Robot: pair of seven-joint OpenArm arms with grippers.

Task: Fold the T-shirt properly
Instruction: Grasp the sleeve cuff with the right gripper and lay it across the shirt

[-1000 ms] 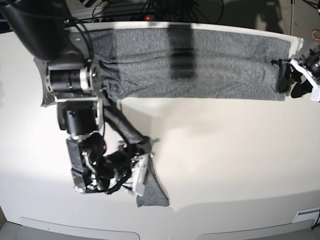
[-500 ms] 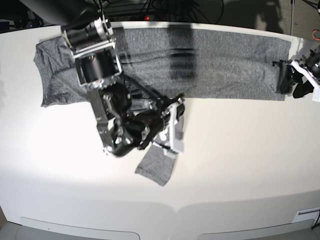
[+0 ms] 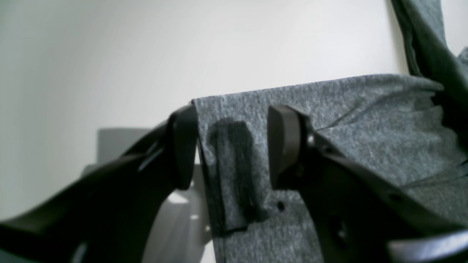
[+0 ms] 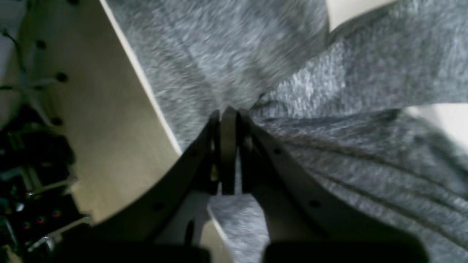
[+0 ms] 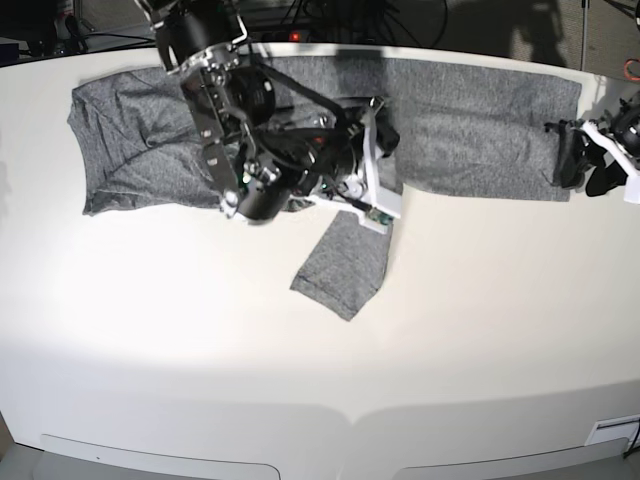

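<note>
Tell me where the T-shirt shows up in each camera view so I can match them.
Base: T-shirt spread along the table's far edge, one sleeve trailing toward centre.
Left wrist: its corner fills lower right, between the open left gripper jaws.
Right wrist: fills top and right, pinched by the shut right gripper.
Shared landmark: the white table.

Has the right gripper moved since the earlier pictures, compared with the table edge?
Yes. The right gripper, shut on the sleeve of the T-shirt, has travelled away from the table's near edge, toward the far side.

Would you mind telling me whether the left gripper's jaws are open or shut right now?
Open. The left gripper shows a wide gap between its jaws, straddling the T-shirt edge without clamping.
</note>
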